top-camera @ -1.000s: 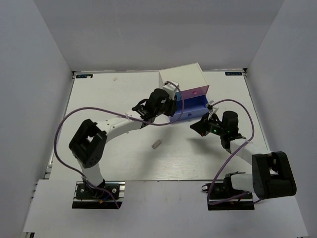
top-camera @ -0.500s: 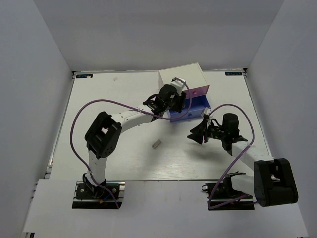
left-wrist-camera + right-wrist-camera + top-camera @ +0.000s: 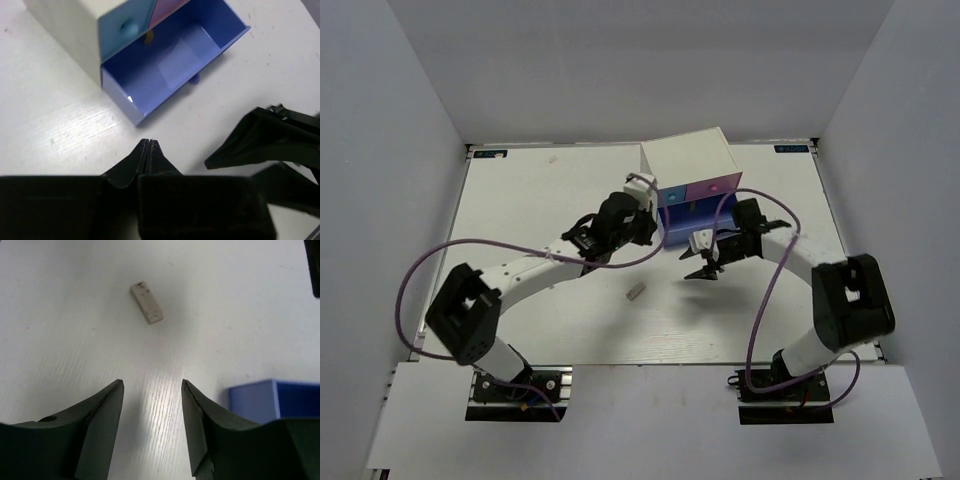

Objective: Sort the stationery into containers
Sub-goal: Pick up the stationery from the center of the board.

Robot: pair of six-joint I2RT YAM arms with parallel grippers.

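A tan eraser [image 3: 636,292] [image 3: 146,302] lies alone on the table, ahead of my right gripper [image 3: 151,385] [image 3: 705,268], which hangs open and empty just in front of the drawers. The white cabinet [image 3: 685,160] has a light blue drawer [image 3: 125,27], a pink drawer [image 3: 167,7] and a wide periwinkle drawer [image 3: 175,65] [image 3: 678,222] pulled out; a small yellow-brown thing shows inside it. My left gripper [image 3: 148,142] [image 3: 652,232] is shut on nothing, just short of that drawer's left front corner. The highlighters are out of view.
The right arm's dark fingers [image 3: 270,140] sit close to the right of my left gripper. White walls ring the table [image 3: 520,200]. Purple cables loop from both arms. A corner of the periwinkle drawer [image 3: 275,400] stands right of my right gripper.
The left gripper has pulled back from the drawers and closed. The right gripper has swung left, closer to the periwinkle drawer's front, and opened.
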